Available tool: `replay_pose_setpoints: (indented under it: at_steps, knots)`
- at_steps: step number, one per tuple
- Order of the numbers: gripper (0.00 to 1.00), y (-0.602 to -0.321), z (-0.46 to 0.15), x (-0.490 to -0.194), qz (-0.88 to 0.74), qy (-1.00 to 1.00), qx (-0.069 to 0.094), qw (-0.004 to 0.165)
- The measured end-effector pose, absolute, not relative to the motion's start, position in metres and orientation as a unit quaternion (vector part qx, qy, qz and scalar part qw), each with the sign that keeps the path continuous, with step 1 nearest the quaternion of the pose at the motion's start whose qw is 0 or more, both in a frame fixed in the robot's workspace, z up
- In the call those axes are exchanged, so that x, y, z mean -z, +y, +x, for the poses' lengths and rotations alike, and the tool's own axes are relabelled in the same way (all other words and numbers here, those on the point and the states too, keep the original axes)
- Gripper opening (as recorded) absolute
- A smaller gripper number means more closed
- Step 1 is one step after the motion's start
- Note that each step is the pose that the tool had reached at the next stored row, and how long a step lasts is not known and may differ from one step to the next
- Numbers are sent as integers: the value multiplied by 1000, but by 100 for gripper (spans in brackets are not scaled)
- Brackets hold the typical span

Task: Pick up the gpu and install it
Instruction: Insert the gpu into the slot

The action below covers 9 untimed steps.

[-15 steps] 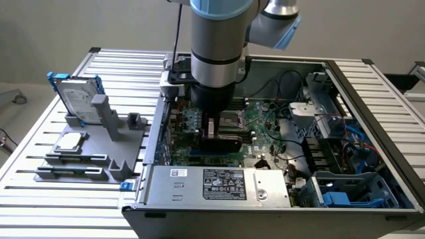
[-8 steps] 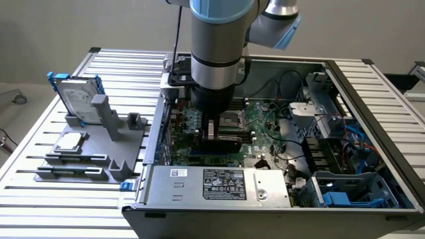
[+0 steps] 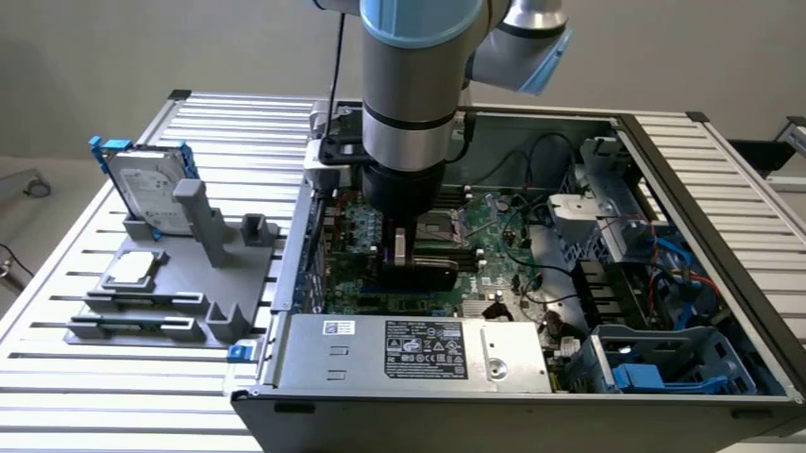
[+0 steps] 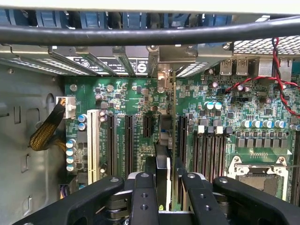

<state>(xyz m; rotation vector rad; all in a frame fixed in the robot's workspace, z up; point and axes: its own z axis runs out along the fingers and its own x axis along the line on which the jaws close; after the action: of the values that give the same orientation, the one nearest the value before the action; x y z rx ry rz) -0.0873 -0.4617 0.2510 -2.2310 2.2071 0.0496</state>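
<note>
Install step, I judge: the claw (image 4: 168, 190) pinches the gpu (image 4: 164, 173) above the motherboard (image 4: 122, 93) slots (card edge-on); seating demands square alignment and straight pressure.

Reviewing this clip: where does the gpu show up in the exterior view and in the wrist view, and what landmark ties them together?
Exterior view: the gpu sits near the picture's centre, clamped in the gripper.
Wrist view: the gpu is edge-on between the fingers, over the expansion slots.
Shared landmark: the green motherboard beneath it.
</note>
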Motion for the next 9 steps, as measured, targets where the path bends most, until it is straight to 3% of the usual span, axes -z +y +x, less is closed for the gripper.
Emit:
replay_pose_setpoints:
  at_steps: [9]
  knots:
    - [26, -462, -87, -251, -711, 703, -17, 3]
